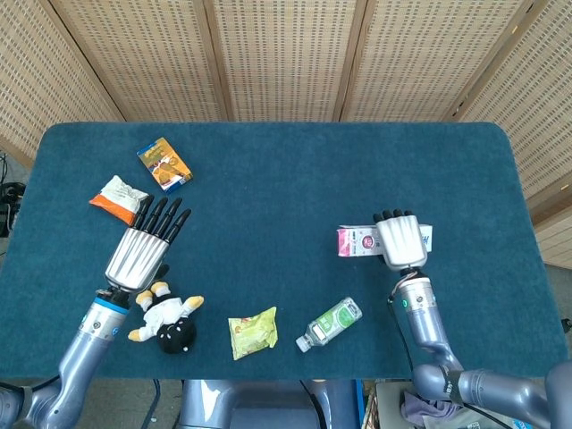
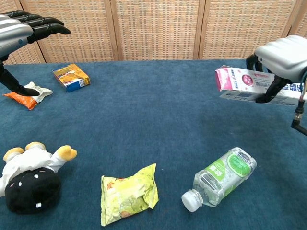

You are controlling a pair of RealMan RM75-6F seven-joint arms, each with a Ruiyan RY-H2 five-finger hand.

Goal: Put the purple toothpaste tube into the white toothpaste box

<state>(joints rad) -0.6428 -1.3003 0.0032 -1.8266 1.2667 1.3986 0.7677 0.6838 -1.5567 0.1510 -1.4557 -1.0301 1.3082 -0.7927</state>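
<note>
My right hand [image 1: 399, 241] grips the white toothpaste box [image 1: 356, 241], which has a pink end. It holds the box nearly level above the right side of the table. In the chest view the box [image 2: 240, 81] points its pink end left, with my right hand [image 2: 283, 52] curled over its top. My left hand [image 1: 143, 250] hovers open with fingers straight over the left side, holding nothing, and my left hand [image 2: 19, 31] shows at the chest view's top-left. No purple toothpaste tube shows in either view.
On the blue table [image 1: 286, 179] lie an orange carton [image 1: 164, 164], an orange-white packet [image 1: 118, 198], a black-and-white plush toy [image 1: 168, 320], a yellow-green snack bag [image 1: 252, 332] and a clear bottle with a green label [image 1: 329, 323].
</note>
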